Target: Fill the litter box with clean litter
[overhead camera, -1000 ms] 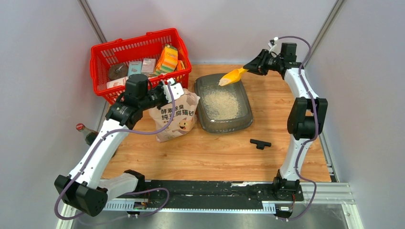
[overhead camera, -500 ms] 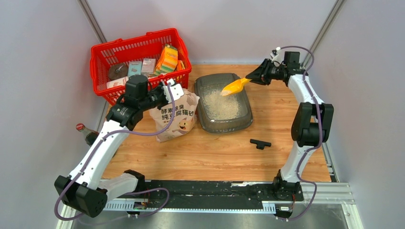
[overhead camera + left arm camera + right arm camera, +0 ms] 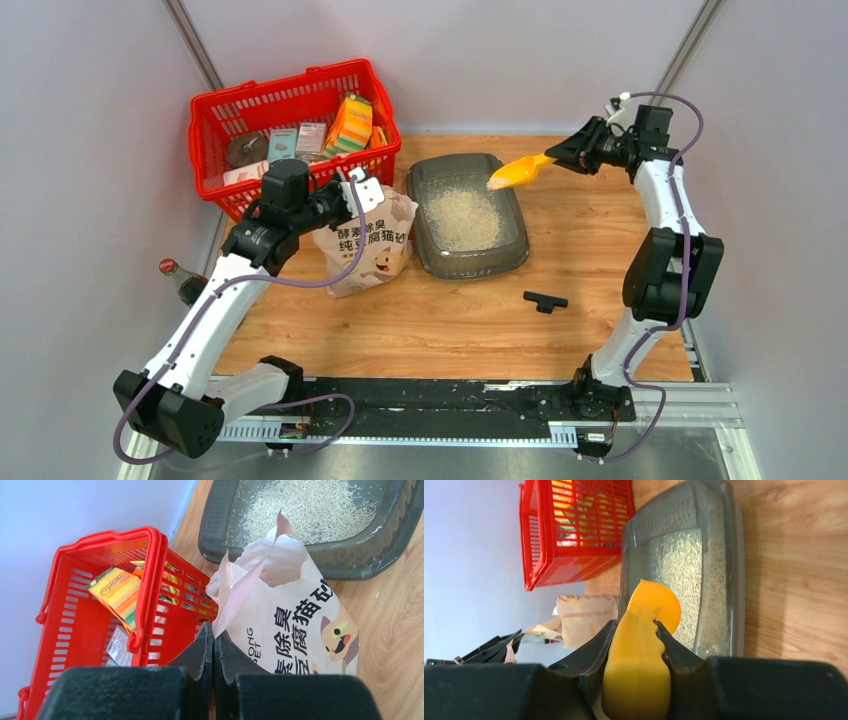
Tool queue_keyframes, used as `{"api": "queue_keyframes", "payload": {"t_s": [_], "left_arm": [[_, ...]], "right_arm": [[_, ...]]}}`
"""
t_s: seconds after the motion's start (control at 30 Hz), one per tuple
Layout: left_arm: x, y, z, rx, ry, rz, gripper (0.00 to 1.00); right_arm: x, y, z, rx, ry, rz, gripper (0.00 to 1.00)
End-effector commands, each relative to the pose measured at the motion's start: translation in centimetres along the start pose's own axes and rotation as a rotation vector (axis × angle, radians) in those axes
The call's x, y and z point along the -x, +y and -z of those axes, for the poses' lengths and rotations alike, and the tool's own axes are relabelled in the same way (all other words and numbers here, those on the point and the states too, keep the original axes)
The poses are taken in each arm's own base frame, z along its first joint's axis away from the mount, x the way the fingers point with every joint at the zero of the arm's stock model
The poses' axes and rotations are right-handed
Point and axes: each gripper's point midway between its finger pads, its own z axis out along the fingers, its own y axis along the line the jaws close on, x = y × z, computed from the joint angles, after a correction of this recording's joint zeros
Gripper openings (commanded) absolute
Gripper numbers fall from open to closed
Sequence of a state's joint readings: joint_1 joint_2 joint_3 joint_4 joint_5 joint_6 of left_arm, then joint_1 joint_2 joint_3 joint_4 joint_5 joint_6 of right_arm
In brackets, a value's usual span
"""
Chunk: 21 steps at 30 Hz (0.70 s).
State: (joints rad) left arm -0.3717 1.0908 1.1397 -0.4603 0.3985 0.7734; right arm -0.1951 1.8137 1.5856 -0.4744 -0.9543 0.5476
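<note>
My right end effector [image 3: 566, 158] is clamped on the handle of the yellow scoop [image 3: 516, 172], its fingers tight against both sides of the handle in the wrist view. The scoop's bowl hangs in the air over the far right edge of the litter box [image 3: 428, 172].

The box sits flat on the worktop [image 3: 450, 325], towards the far side, between the bag [image 3: 372, 252] and my right arm. Litter [image 3: 462, 218] covers the middle of its floor in a pale patch, thinner towards the walls.

My left end effector [image 3: 214, 636] is pinched shut on the torn top flap of the bag, the paper caught between its jaws. The bag stands upright just left of the box, with its cartoon cat facing the near edge and its mouth open.

Behind the bag is the red basket [image 3: 215, 112], with packets and a striped sponge pack inside. A bottle [image 3: 178, 276] with a red cap stands at the worktop's left edge, partly behind my left arm. A small black T-shaped piece [image 3: 545, 300] lies on the wood nearer to me than the box.
</note>
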Motion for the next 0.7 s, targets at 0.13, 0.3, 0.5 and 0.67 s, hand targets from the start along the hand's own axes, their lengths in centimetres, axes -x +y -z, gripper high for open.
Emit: {"api": "queue_keyframes", "payload": {"t_s": [0.13,0.3,0.5,0.67], "left_arm": [[3.1,1.7,0.2,0.035,-0.107,-0.068,0.0],[3.0,1.7,0.3,0.037,-0.105,-0.062,0.0],[3.0,1.5,0.5,0.032,-0.102,-0.064,0.0],[3.0,1.3,0.2,0.015,-0.104,-0.064,0.0]], "right_arm": [[4.7,1.5,-0.6,-0.014,-0.086,0.174,0.0],[2.9,1.8,1.0,-0.057,-0.089,0.211,0.0],[0.7,2.2,4.4,-0.124,-0.115,0.318,0.0],[3.6,4.2,3.5,-0.105,-0.144,0.411,0.0]]}}
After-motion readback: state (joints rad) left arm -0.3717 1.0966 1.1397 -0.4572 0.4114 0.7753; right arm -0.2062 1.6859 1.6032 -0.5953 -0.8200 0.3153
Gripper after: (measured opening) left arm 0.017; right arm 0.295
